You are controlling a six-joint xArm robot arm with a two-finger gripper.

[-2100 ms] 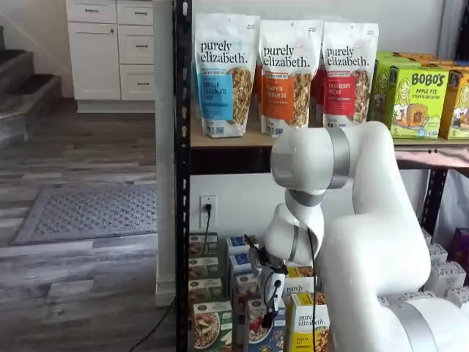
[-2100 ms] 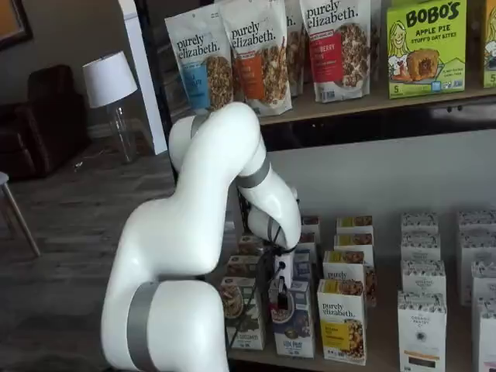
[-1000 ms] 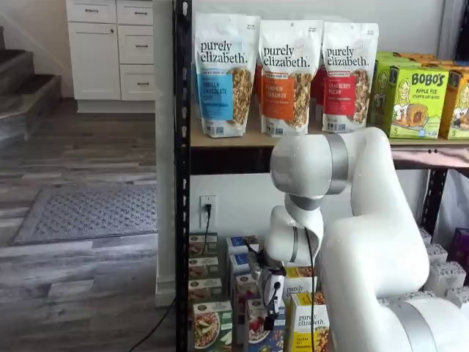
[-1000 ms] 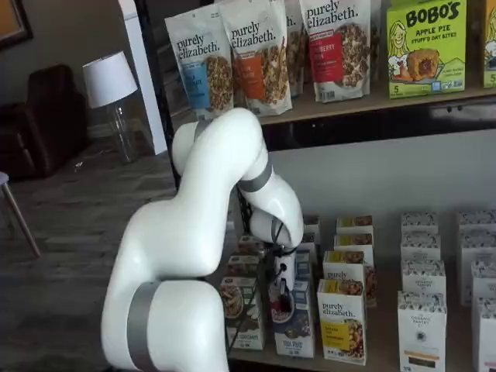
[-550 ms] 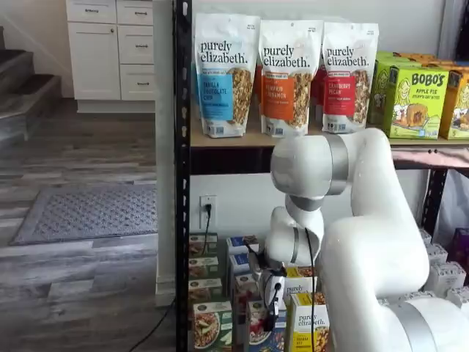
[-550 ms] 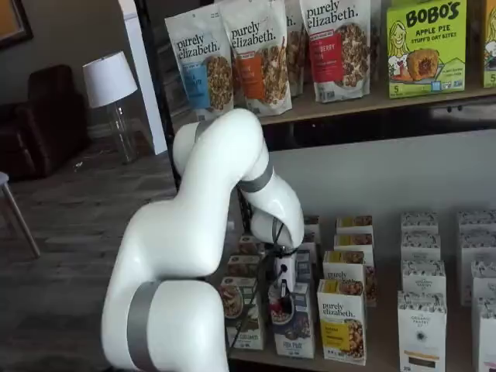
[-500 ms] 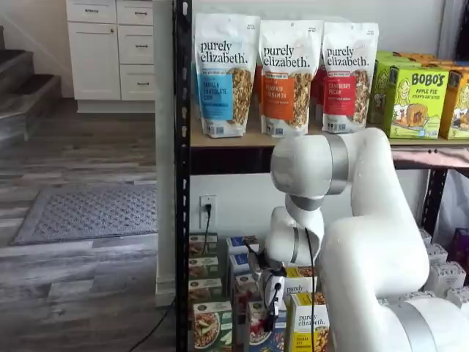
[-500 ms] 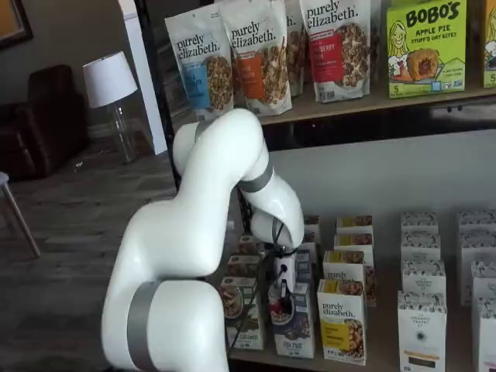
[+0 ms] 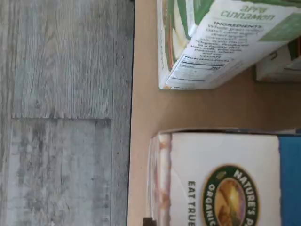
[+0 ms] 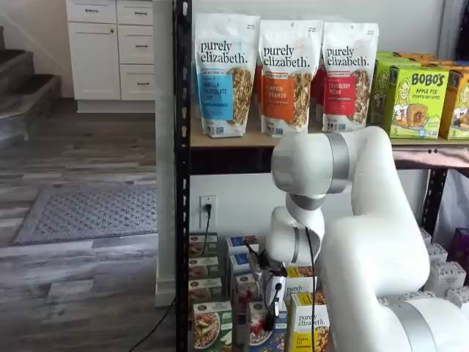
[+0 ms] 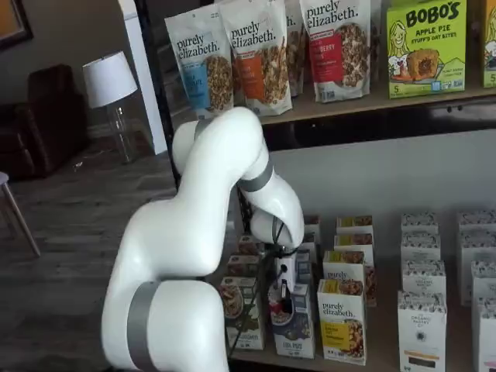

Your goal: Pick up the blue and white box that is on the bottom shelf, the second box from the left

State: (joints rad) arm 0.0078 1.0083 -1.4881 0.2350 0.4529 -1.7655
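Note:
The blue and white box stands upright at the front of the bottom shelf, between a green-fronted and a yellow-fronted carton. It also shows in a shelf view. The wrist view looks straight down on the box's white top with a round logo and a blue band. My gripper hangs right over the box, with one black finger lying down its front face. In a shelf view the gripper sits at the box's top edge. No gap between the fingers shows, and I cannot tell whether they press on the box.
A green-fronted carton stands left of the box and a yellow-fronted one right of it, with more cartons behind. White cartons stand farther right. A black post flanks the shelf. Granola bags and Bobo's boxes share the upper board.
Two seconds ago the gripper hung slightly higher. It has since sunk onto the box's top. Over the last half second arm and box look still.

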